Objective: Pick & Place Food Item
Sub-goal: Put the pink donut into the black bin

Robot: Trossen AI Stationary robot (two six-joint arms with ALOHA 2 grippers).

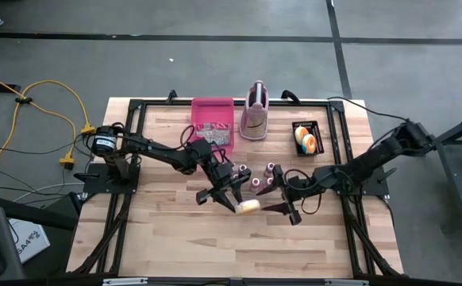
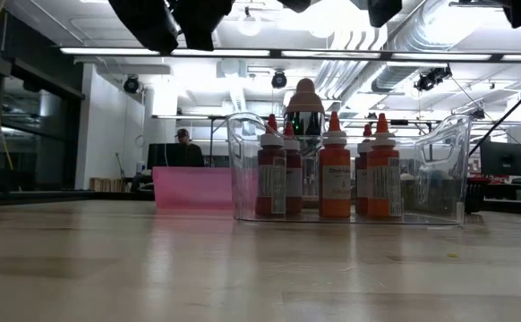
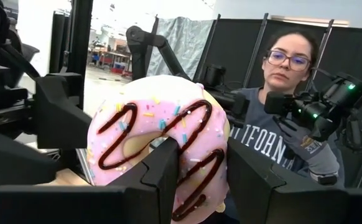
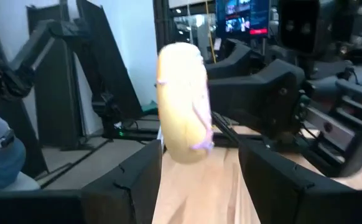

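Left gripper (image 1: 232, 202), jaws clamped on the donut (image 3: 159, 146), lifts it; right gripper (image 1: 288, 210), jaws apart, moves in to take it; placement remains.

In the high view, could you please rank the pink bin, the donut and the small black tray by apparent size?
1. pink bin, clearly largest.
2. small black tray.
3. donut, held by the left gripper, smallest, partly hidden by its fingers.
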